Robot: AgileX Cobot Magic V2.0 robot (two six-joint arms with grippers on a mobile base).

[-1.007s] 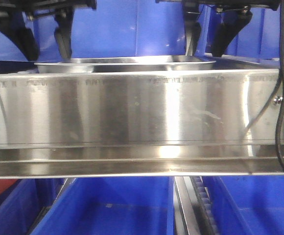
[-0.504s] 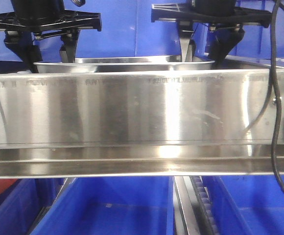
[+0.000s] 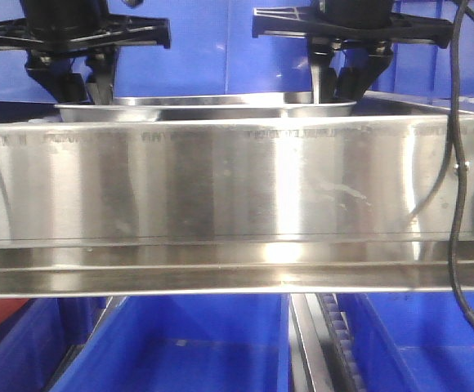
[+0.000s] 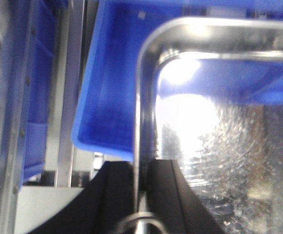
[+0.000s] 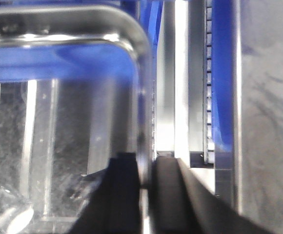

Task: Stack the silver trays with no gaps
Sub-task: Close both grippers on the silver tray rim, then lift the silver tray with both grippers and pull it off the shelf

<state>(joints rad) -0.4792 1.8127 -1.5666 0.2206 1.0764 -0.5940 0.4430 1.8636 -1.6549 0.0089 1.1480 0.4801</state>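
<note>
A silver tray lies behind the broad steel rail; only its rim and upper wall show in the front view. My left gripper is shut on the tray's left rim; the left wrist view shows its black fingers pinching the thin rim of the tray. My right gripper is shut on the tray's right rim; the right wrist view shows its fingers clamped on the wall of the tray. I cannot tell whether a second tray sits beneath it.
A broad flat steel rail with a screw fills the foreground. Blue plastic bins stand below and behind. A black cable hangs at the right. A blue bin lies left of the tray.
Both grippers came down over the tray's ends and their jaws closed onto the left and right rims. The tray has not visibly moved.
</note>
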